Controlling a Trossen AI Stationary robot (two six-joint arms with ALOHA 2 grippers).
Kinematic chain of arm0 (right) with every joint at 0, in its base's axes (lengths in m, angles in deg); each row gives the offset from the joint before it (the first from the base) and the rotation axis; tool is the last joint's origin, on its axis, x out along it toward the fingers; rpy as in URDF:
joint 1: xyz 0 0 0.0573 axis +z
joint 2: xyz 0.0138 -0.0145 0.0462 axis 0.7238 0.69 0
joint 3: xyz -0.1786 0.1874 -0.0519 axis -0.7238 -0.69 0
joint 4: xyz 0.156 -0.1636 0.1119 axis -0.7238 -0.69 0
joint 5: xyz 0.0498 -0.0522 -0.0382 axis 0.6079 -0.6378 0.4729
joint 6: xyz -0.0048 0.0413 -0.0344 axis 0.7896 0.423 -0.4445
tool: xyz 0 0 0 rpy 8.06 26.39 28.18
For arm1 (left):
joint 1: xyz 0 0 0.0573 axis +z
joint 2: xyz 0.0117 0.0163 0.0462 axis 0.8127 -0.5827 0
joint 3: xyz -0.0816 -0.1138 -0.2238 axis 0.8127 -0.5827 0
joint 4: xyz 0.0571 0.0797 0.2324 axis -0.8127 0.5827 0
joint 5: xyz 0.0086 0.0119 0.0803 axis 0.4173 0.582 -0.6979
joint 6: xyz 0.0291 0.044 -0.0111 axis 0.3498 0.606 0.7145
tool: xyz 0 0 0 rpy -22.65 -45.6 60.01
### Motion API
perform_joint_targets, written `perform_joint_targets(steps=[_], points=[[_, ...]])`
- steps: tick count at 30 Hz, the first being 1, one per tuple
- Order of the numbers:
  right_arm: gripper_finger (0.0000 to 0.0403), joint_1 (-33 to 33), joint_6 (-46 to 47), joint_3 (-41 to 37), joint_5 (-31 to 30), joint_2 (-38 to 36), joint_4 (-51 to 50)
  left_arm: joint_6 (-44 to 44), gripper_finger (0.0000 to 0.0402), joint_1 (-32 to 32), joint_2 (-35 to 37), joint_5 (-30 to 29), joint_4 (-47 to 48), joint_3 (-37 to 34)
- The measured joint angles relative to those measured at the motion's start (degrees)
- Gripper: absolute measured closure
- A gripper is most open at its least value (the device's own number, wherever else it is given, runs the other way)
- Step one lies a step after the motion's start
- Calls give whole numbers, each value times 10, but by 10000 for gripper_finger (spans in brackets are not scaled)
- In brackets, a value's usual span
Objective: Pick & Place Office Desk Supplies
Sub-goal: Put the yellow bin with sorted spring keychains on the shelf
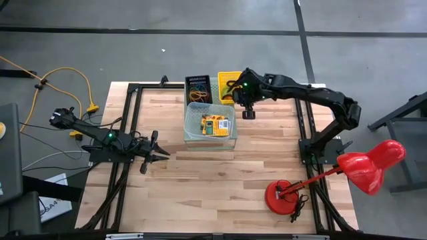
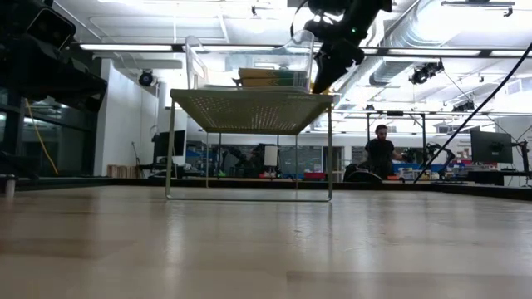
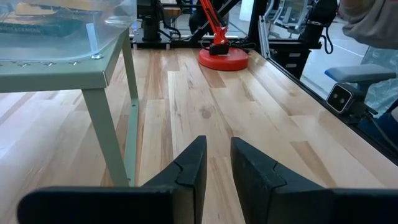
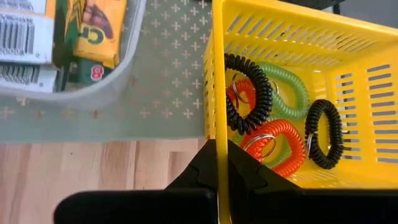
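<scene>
Coiled elastic bands (image 4: 267,124), black, green and orange, lie in a yellow basket (image 4: 348,68) at the table's far side (image 1: 229,85). Two yellow-and-green crayon boxes (image 1: 215,125) lie in a clear tray (image 4: 118,87) on a pale-green perforated stand (image 2: 249,108). My right gripper (image 4: 217,149) is shut on the basket's wall. It slants down over the basket's near wall, beside the stand's top (image 2: 322,79). My left gripper (image 3: 217,168) hovers over the table's left side (image 1: 160,152). It points across the table, open by a narrow gap with nothing in it.
A black basket (image 1: 198,88) with more bands stands left of the yellow one. A red desk lamp (image 1: 363,165) has its base (image 1: 280,197) at the near right. The stand's thin legs (image 3: 112,124) rise to the left of my left gripper. A person (image 2: 381,149) stands in the room behind.
</scene>
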Motion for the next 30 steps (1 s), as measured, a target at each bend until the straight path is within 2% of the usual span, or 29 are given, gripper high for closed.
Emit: perform_joint_targets(steps=[8, 13, 19, 24, 30], points=[[400, 9, 21, 14, 6, 0, -9, 0, 334, 0, 0, 0, 0, 0], [400, 25, 19, 31, -22, 0, -11, 0, 334, 0, 0, 0, 0, 0], [400, 34, 28, 34, -25, 0, -23, 0, 334, 0, 0, 0, 0, 0], [400, 36, 36, 42, -27, 24, -21, 0, 334, 0, 0, 0, 0, 0], [400, 41, 37, 87, -24, 66, -37, 0, 334, 0, 0, 0, 0, 0]])
